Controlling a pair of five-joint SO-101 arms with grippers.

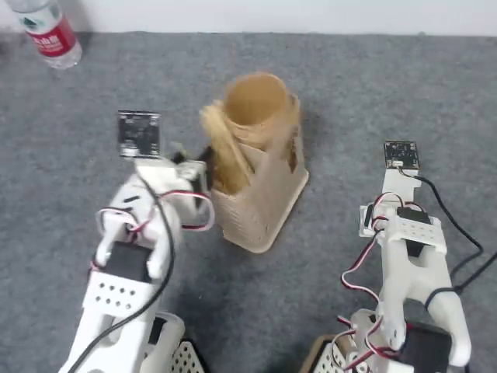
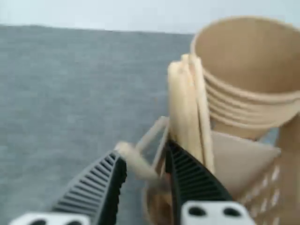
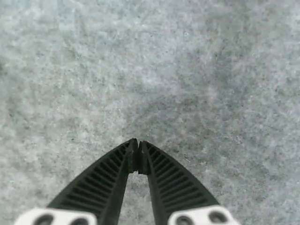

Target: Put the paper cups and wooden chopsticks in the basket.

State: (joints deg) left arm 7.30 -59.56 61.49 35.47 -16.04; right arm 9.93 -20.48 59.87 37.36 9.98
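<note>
Left claw [image 2: 145, 155], jaws apart in its wrist view, sits beside chopsticks [image 2: 187, 108] in the basket [image 1: 268, 208] — right claw [image 3: 137, 158] shut over grey mat [image 3: 187, 70].

One basket [image 1: 260, 210] stands near the centre of the table [image 1: 388, 93]. It holds one stack of paper cups [image 1: 260, 101]; several nested rims show, but the exact number cannot be told. One bundle of chopsticks [image 1: 225, 151] is at the stack's nine o'clock side, with at least three sticks visible. One bottle [image 1: 48, 33] is at eleven o'clock. There are two arms, the left arm [image 1: 132, 256] at seven o'clock and the right arm [image 1: 411, 256] at five, with one gripper each: the left gripper [image 2: 143, 173] and the right gripper [image 3: 138, 157].
</note>
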